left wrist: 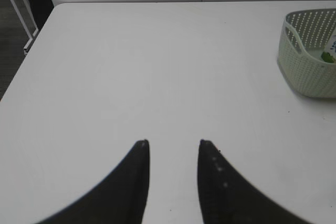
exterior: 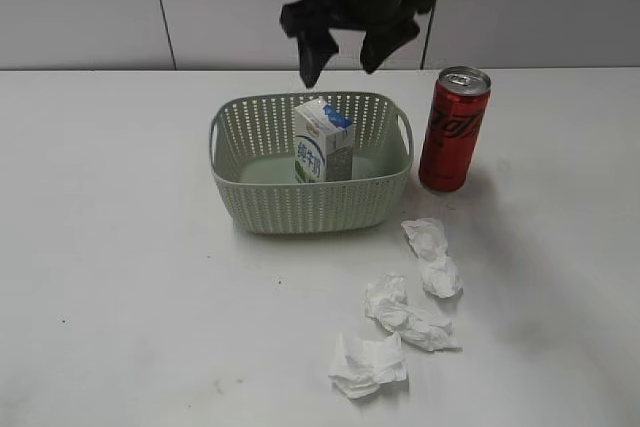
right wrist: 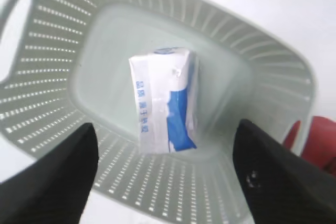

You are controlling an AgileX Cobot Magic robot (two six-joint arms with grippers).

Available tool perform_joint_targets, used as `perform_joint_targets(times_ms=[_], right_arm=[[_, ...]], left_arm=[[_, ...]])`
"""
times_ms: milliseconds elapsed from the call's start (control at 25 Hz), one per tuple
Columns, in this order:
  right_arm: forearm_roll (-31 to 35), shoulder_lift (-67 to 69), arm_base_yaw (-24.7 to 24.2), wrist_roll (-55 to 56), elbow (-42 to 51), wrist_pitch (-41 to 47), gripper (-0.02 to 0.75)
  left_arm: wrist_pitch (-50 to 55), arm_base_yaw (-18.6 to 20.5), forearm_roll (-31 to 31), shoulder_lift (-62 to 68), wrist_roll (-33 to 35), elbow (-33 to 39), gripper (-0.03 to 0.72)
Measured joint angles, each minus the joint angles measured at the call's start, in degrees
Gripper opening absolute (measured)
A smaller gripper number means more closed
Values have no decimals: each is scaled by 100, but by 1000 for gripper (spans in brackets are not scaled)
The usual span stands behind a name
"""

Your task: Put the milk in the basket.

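Observation:
The milk (exterior: 323, 142) is a small white carton with a blue top. It stands upright inside the pale green basket (exterior: 312, 205) in the exterior view. My right gripper (exterior: 345, 55) hangs open and empty above the basket, clear of the carton. In the right wrist view the milk (right wrist: 165, 98) stands on the floor of the basket (right wrist: 63, 56), and the open right gripper (right wrist: 166, 153) frames the basket wall. My left gripper (left wrist: 173, 142) is open and empty over bare table, far left of the basket (left wrist: 307, 66).
A red soda can (exterior: 454, 129) stands just right of the basket and shows at the edge of the right wrist view (right wrist: 320, 140). Three crumpled white tissues (exterior: 410, 312) lie on the white table (exterior: 120, 247) in front of the basket.

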Motion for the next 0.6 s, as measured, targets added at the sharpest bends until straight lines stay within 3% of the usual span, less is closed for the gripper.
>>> perform_joint_targets(times_ms=[200,600], right_arm=[[-429,-766,-255,229,0,10,618],[-558,-2078,-1958,271,497,-8,605]], left_arm=[[0,0,0,0,0,0,235],[0,0,0,0,0,0,235]])
